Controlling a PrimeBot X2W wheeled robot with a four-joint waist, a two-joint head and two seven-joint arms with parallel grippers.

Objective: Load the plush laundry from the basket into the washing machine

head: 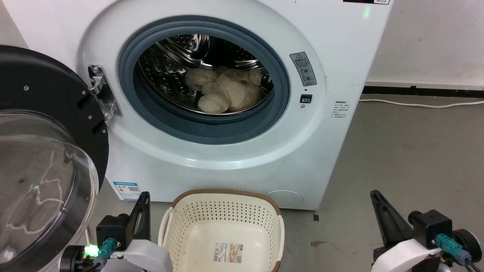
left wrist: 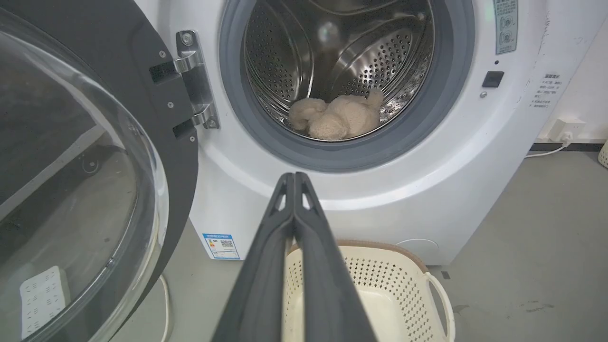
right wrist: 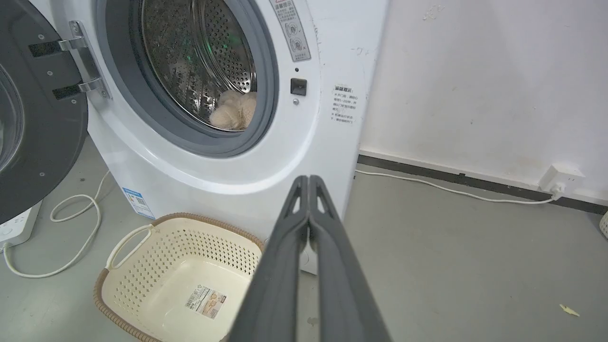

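The cream plush laundry (head: 225, 90) lies inside the steel drum of the white washing machine (head: 332, 37), whose black-framed domed door (head: 41, 170) hangs open at the left. On the floor before the machine stands the cream perforated basket (head: 189, 230), holding just a label sticker (head: 228, 252). My left gripper (head: 143, 196) sits shut, holding nothing, left of the basket. Off to the basket's right, my right gripper (head: 375, 195) is shut too and grips nothing. The left wrist view has the plush (left wrist: 335, 118) in the drum beyond the shut fingertips (left wrist: 294, 176). The right wrist view shows the basket (right wrist: 142, 251) below-left of its shut fingertips (right wrist: 308, 179).
Bare grey floor (head: 408, 151) stretches right of the machine to a white wall. A white cable (right wrist: 451, 190) runs along the skirting to a socket (right wrist: 563, 178). Another cable loop (right wrist: 71, 213) lies on the floor under the open door.
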